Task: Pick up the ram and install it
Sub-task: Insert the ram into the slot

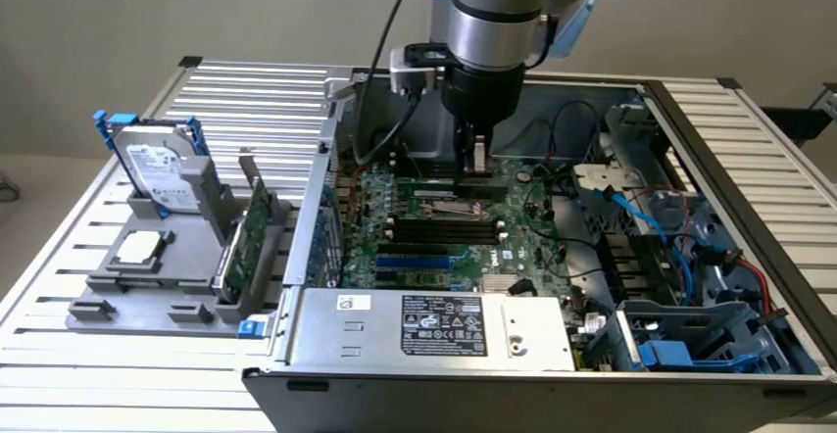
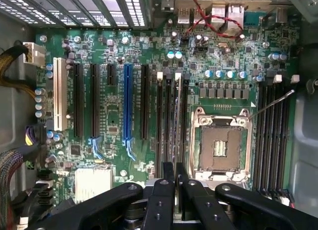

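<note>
- The gripper (image 2: 175,168) hangs low over the motherboard (image 2: 112,115) inside the open computer case (image 1: 732,159), its two black fingers clenched almost together.
- Between them runs a thin strip seen edge-on, which I take to be the ram (image 2: 177,120) — so the thing to be installed lies straight in the grasp, not off to either side.
- Its long axis points away from the fingertips and runs parallel to the black memory slots (image 2: 166,120). It sits over that bank, just beside the empty CPU socket (image 2: 218,145).
- A second bank of slots (image 2: 273,135) lies on the far side of the socket, well apart from the fingers.
- Whether the stick's lower edge is already in a slot or only above it, I cannot tell.
- On the exterior view's left, outside the case, a hard drive (image 1: 164,173) and a larger green card (image 1: 255,227) stand in a grey tray (image 1: 131,291).
- Writing: the power supply (image 1: 432,325) and the hard drive carry printed labels, but no word or brand can be read.
</note>
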`<state>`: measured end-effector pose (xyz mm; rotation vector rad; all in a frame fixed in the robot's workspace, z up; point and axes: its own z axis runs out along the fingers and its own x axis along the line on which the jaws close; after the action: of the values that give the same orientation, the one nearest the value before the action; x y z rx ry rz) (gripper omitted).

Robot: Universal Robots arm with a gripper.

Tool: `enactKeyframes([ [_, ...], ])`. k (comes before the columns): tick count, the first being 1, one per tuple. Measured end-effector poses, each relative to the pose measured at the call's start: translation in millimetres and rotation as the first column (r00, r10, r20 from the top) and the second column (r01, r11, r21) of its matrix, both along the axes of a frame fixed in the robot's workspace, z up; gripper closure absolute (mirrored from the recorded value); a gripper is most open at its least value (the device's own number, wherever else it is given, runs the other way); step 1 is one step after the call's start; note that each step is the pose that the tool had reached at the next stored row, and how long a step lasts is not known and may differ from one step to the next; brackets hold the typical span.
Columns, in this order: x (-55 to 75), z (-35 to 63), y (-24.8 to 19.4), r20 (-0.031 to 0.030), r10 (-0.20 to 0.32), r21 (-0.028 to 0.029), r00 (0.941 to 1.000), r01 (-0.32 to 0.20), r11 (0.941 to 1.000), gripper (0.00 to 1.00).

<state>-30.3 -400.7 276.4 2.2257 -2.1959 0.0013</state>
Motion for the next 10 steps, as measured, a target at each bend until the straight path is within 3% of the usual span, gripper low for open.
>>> enactKeyframes([
  [5, 0.0, -8.6, -6.8, 0.0002, 0.0, -0.0014, 1.0, 0.0, 1.0, 0.87],
  [10, 0.0, -17.7, -8.1, 0.0001, 0.0, -0.0015, 1.0, 0.0, 1.0, 0.87],
])
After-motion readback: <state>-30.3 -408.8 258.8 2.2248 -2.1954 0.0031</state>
